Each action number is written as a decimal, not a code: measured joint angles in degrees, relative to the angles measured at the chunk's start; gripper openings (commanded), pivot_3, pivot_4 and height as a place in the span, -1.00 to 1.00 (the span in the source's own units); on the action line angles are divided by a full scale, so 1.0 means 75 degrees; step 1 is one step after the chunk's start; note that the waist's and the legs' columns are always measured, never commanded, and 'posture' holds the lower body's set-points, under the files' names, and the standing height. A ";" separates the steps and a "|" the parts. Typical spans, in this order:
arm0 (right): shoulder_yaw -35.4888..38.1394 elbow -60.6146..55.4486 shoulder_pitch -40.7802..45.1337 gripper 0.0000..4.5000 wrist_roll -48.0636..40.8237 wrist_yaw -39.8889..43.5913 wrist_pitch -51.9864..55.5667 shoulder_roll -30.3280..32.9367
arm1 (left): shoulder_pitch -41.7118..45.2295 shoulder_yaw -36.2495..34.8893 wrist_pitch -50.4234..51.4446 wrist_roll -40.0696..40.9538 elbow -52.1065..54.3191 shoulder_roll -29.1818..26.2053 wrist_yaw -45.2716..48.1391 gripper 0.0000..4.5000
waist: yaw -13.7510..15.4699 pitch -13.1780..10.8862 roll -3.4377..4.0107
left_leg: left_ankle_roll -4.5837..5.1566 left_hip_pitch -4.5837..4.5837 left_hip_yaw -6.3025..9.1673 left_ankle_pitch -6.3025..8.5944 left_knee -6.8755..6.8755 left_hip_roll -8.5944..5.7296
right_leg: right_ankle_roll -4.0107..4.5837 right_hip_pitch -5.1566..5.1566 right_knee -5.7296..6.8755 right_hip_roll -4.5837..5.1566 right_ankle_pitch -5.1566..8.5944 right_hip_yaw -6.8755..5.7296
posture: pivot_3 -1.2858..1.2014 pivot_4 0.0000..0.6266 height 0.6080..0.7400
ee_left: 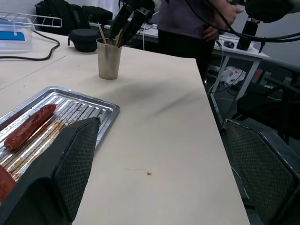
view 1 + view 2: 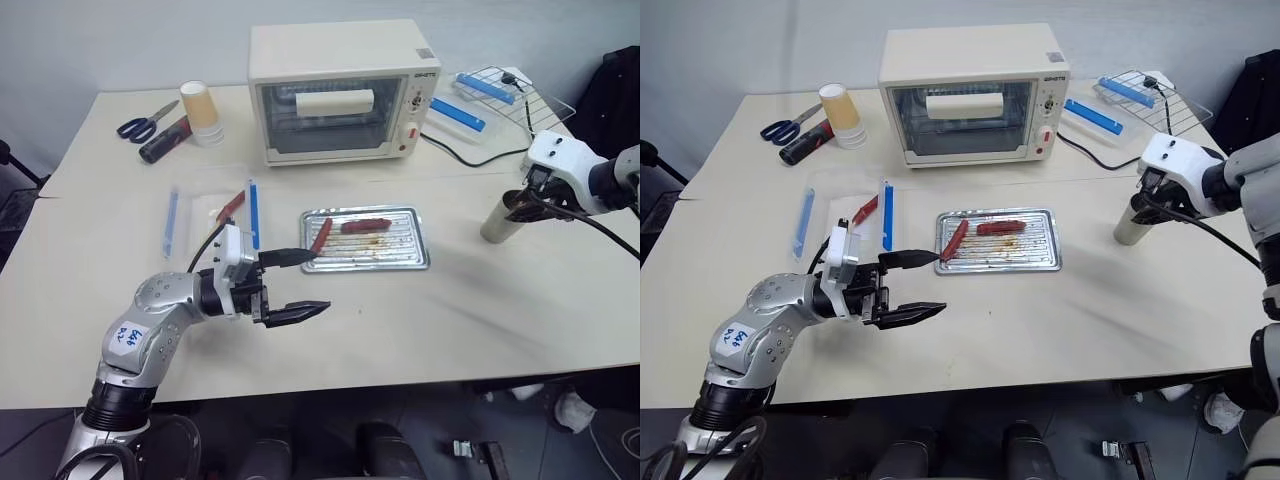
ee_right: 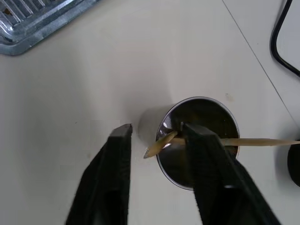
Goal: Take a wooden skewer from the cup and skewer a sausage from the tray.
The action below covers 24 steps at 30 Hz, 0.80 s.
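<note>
The metal cup [image 2: 497, 225] stands at the table's right side, with wooden skewers [image 1: 101, 33] leaning in it. My right gripper [image 3: 154, 133] hovers over the cup's rim [image 3: 206, 101]. One finger is outside the cup and one is over its mouth. The jaws are narrowed but still apart, and a skewer tip [image 3: 161, 143] lies in the gap. The metal tray [image 2: 415, 262] sits mid-table holding two sausages [image 2: 321, 234] [image 2: 364, 225]. My left gripper [image 2: 315, 282] is wide open and empty, level, just off the tray's near left corner.
A toaster oven [image 2: 345, 90] stands at the back, with a wire rack [image 2: 505, 90] to its right and a cable [image 2: 470, 155] trailing from it. Stacked paper cups [image 2: 203, 112], scissors [image 2: 145, 122] and blue strips [image 2: 253, 212] lie to the left. A person [image 1: 187, 18] stands beyond the table.
</note>
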State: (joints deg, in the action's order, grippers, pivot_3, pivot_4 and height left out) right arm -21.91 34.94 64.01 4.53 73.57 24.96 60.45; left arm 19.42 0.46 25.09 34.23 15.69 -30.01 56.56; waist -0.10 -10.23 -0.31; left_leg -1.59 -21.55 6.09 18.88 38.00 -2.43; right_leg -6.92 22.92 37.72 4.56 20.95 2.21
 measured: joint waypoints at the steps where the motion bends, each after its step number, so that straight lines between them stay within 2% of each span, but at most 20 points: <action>1: 0.0017 0.0037 0.0000 -0.90 0.0030 0.0014 -0.0021 -0.0003 | 0.0000 -0.0001 0.0001 0.0003 0.0005 -0.0003 -0.0014 1.00 | 0.0000 0.0000 0.0000 | 0.0000 0.0000 0.0000 0.0000 0.0000 0.0000 | 0.0000 0.0000 0.0000 0.0000 0.0000 0.0000 | 0.03 -0.52 1.00; 2: 0.0107 0.0047 0.0003 -0.99 0.0042 -0.0005 -0.0064 -0.0008 | -0.0001 -0.0002 0.0002 0.0004 0.0005 -0.0005 -0.0021 1.00 | -0.0001 0.0000 0.0000 | 0.0000 0.0000 -0.0001 0.0000 0.0000 0.0000 | 0.0000 0.0000 0.0000 0.0000 0.0000 0.0001 | 0.03 -0.52 1.00; 11: 0.0304 0.0165 0.0315 -0.99 0.0255 0.0398 -0.0166 -0.0052 | -0.0001 -0.0020 0.0003 0.0008 0.0007 -0.0016 -0.0071 1.00 | -0.0012 0.0000 0.0000 | -0.0001 0.0000 -0.0008 0.0000 -0.0003 0.0001 | 0.0000 0.0010 0.0006 -0.0002 0.0000 0.0006 | 0.03 -0.52 1.00; 17: 0.0541 -0.0162 0.0715 -0.99 0.0259 0.1226 -0.0099 0.0320 | -0.0010 -0.0024 -0.0024 0.0006 0.0003 0.0011 -0.0108 1.00 | 0.0001 0.0000 0.0002 | -0.0001 -0.0002 -0.0012 0.0000 -0.0004 -0.0001 | 0.0000 0.0014 0.0006 -0.0001 0.0000 0.0010 | 0.03 -0.52 1.00; 24: 0.1258 -0.0873 0.1544 -0.99 -0.0440 0.1878 0.0745 0.0594 | -0.0411 -0.0351 -0.0262 -0.0028 -0.0120 0.0008 -0.0304 1.00 | -0.0013 0.0000 0.0001 | -0.0004 -0.0003 -0.0037 0.0003 -0.0015 0.0007 | 0.0001 0.0042 0.0018 0.0001 0.0000 0.0015 | 0.03 -0.52 1.00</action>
State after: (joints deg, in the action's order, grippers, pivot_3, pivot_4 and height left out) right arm -12.47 28.40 75.59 1.23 87.66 30.54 64.91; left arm 16.34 -2.17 23.13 34.03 14.79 -29.94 54.28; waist -0.20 -10.24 -0.30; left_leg -1.62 -21.57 5.81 18.90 37.89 -2.38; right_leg -6.92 23.23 37.86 4.56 20.94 2.32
